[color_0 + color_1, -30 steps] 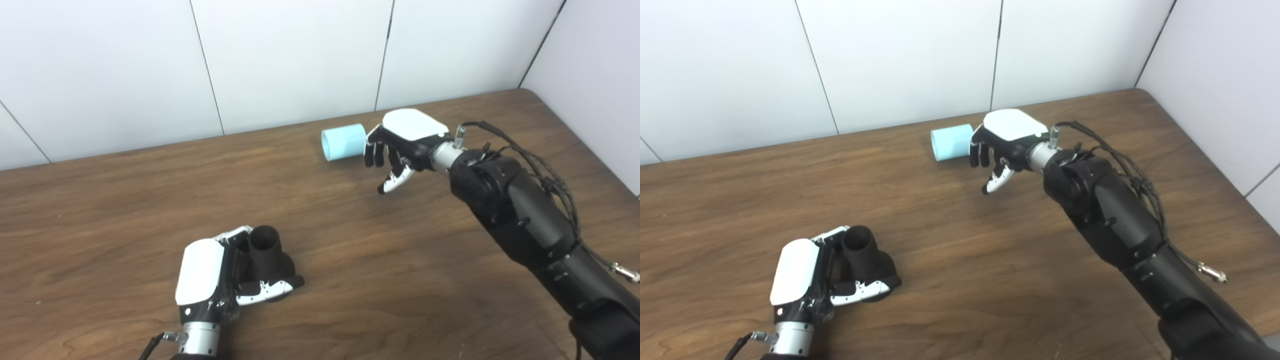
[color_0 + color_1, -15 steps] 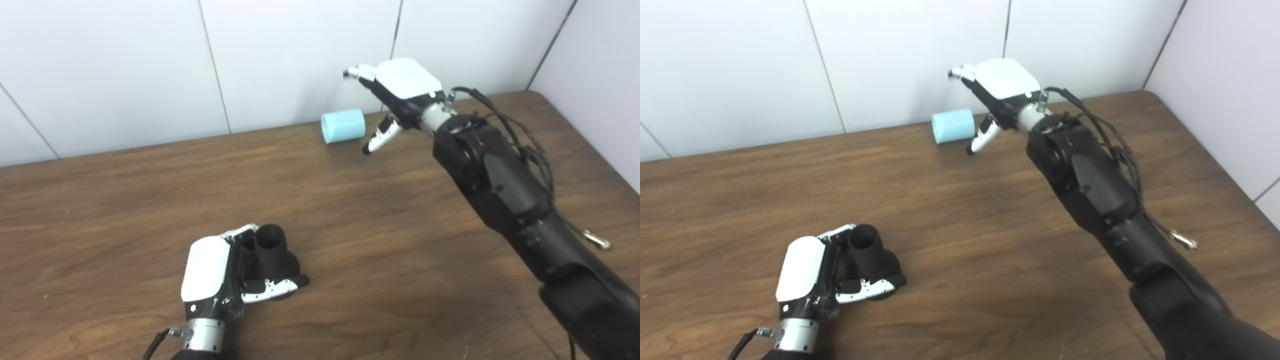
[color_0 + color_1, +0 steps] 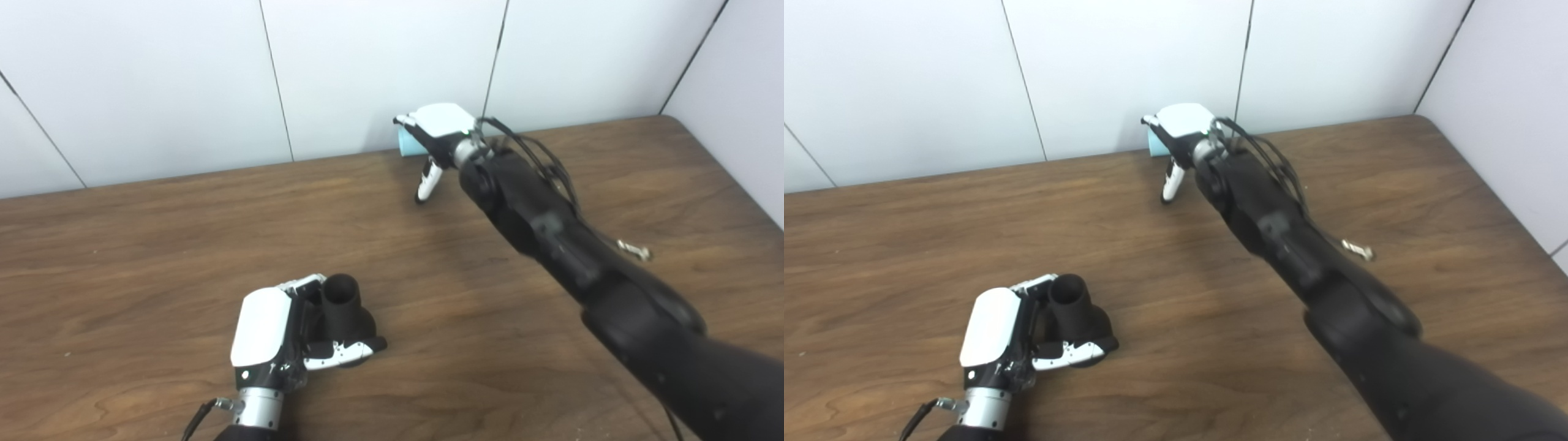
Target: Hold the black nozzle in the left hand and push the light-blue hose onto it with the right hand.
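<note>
The black nozzle (image 3: 343,307) stands near the table's front with its open mouth pointing up. My left hand (image 3: 263,334) is shut on it, thumb across its wide base. At the back of the table, against the wall, lies the light-blue hose (image 3: 404,143); only a sliver of its left end shows. My right hand (image 3: 438,125) covers the rest of it from above and from the right, fingers stretched out over the top and the thumb (image 3: 425,182) hanging down in front, apart from the hose. I see no closed hold on the hose.
The brown wooden table (image 3: 153,233) ends at white wall panels (image 3: 367,67) right behind the hose and at a side wall on the right. My right arm (image 3: 551,239) stretches diagonally across the table's right half, with a loose cable plug (image 3: 634,250) dangling beside it.
My right hand rose from the hose's right side, swung up over it, and now sits lower, on top of it. The view shifted slightly. The left hand kept its hold on the nozzle.
</note>
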Controlling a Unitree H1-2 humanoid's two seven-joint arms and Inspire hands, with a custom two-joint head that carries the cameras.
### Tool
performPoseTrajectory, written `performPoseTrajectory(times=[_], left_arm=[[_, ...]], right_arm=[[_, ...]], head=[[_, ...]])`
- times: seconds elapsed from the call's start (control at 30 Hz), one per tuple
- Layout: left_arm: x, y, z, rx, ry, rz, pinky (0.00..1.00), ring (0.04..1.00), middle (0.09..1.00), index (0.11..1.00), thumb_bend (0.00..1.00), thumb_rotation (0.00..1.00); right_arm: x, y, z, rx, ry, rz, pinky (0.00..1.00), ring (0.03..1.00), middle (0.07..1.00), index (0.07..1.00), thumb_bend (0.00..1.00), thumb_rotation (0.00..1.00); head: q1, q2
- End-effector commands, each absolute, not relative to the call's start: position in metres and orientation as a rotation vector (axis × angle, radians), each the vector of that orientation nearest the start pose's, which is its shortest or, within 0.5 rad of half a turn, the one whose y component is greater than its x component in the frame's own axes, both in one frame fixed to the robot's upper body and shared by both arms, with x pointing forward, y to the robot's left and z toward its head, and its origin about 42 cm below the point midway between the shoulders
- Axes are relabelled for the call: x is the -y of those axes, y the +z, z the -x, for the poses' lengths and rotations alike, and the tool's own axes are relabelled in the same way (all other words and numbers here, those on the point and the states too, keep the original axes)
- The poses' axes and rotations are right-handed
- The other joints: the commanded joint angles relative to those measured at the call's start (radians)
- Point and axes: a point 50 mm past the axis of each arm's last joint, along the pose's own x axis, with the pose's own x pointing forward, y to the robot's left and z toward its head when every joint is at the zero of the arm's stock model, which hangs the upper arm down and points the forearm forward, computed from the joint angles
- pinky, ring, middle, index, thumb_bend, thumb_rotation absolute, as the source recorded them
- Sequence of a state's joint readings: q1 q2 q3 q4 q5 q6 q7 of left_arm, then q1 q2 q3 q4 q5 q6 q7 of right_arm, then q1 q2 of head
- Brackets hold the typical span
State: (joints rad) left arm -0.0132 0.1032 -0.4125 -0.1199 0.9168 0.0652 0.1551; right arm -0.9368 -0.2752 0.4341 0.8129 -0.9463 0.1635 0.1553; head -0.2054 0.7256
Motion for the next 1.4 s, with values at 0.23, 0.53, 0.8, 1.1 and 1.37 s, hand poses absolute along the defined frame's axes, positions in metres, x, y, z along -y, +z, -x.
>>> performPoseTrajectory(times=[0.23,0.53,0.8,1.1,1.37], left_arm=[[-0.148,0.122,-0.251,0.229,-0.181,-1.005,0.59,0.554,0.434,0.512,0.52,0.0],[-0.155,0.126,-0.259,0.233,-0.16,-1.0,0.58,0.542,0.437,0.511,0.52,0.0],[-0.145,0.132,-0.27,0.265,-0.15,-1.002,0.6,0.546,0.433,0.509,0.52,0.0],[-0.145,0.123,-0.268,0.253,-0.152,-1.008,0.58,0.541,0.435,0.512,0.52,0.0],[-0.144,0.123,-0.272,0.254,-0.14,-0.989,0.58,0.543,0.425,0.512,0.52,0.0]], right_arm=[[0.17,0.19,-0.555,-0.123,0.291,1.423,0.72,0.819,0.812,0.766,0.84,0.09],[0.196,0.205,-0.562,-0.077,0.223,1.388,0.29,0.392,0.51,0.685,0.61,0.0],[0.215,0.22,-0.566,-0.038,0.21,1.415,0.43,0.513,0.491,0.661,0.56,0.0],[0.222,0.231,-0.564,0.124,0.12,1.442,0.33,0.409,0.523,0.484,0.5,0.0],[0.231,0.245,-0.563,0.191,0.128,1.528,0.33,0.418,0.531,0.476,0.5,0.0]], head=[[0.028,-0.004],[0.028,-0.003],[0.038,0.005],[0.027,0.005],[0.024,0.005]])
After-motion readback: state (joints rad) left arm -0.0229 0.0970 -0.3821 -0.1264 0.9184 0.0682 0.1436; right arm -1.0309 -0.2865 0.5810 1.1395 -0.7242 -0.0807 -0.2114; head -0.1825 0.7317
